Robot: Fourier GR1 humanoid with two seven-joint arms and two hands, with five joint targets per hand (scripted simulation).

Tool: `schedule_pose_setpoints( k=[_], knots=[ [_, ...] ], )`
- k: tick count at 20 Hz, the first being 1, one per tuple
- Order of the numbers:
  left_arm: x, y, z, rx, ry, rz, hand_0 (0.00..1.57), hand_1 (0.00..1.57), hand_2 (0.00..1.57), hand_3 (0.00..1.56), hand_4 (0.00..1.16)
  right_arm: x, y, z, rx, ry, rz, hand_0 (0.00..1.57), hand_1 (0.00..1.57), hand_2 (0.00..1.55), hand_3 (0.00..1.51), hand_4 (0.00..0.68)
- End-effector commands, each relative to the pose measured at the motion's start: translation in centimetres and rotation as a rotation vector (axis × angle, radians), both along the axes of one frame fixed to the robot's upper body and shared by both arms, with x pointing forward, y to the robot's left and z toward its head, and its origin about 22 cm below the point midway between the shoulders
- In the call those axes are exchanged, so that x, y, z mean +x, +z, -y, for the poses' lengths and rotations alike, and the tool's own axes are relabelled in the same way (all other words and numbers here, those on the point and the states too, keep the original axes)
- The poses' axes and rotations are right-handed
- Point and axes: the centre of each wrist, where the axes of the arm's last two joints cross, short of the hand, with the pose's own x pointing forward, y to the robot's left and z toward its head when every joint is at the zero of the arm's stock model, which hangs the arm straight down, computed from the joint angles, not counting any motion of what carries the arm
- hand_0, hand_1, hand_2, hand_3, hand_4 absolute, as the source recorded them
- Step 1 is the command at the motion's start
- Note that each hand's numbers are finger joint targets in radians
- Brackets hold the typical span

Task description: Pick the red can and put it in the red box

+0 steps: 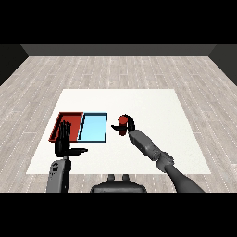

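The red can (122, 121) is seen just right of the middle of the white surface (152, 106), at about three o'clock from the light blue tray (94, 127) and a short way apart from it. It is enclosed by the right robot hand (125, 127), whose fingers are curled round it; whether it has been lifted clear of the surface cannot be told. The pick is thus judged done or nearly done, while the carry and the placing are left. The red tray (69, 119) lies beyond the blue one, at nine o'clock from the can, so the blue tray must be crossed. Nothing can be made out inside either tray. The left robot hand (63, 139) is held with fingers straight and apart, holding nothing, at the red tray's near edge.
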Motion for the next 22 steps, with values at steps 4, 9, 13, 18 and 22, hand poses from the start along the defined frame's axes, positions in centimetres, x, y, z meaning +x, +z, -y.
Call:
schedule_pose_setpoints(
  k=[4,9,13,18,22],
  knots=[
    [0.7,-0.3,0.0,-0.005,-0.039,0.008,0.00,0.00,0.00,0.00,0.00,1.2,1.6,-0.3,0.024,0.029,0.108,1.52,1.52,1.45,1.39,0.589],
    [-0.1,1.1,1.0,0.048,-0.056,0.002,0.00,0.00,0.00,0.00,0.00,0.8,1.7,0.8,0.013,0.068,0.149,1.50,1.50,1.45,1.38,0.562],
    [-1.1,1.8,3.7,0.067,-0.079,-0.017,0.00,0.00,0.00,0.00,0.00,1.1,5.1,2.8,0.007,0.086,0.210,1.52,1.52,1.46,1.38,0.564],
    [0.3,3.4,5.2,0.023,-0.190,-0.094,0.00,0.00,0.00,0.00,0.00,-0.6,7.8,1.9,0.017,0.085,0.301,1.54,1.54,1.46,1.39,0.574],
    [-0.2,4.7,10.2,0.035,-0.255,-0.119,0.00,0.00,0.00,0.00,0.00,-2.1,9.1,5.2,0.007,0.064,0.349,1.52,1.52,1.47,1.40,0.571]
  ],
)
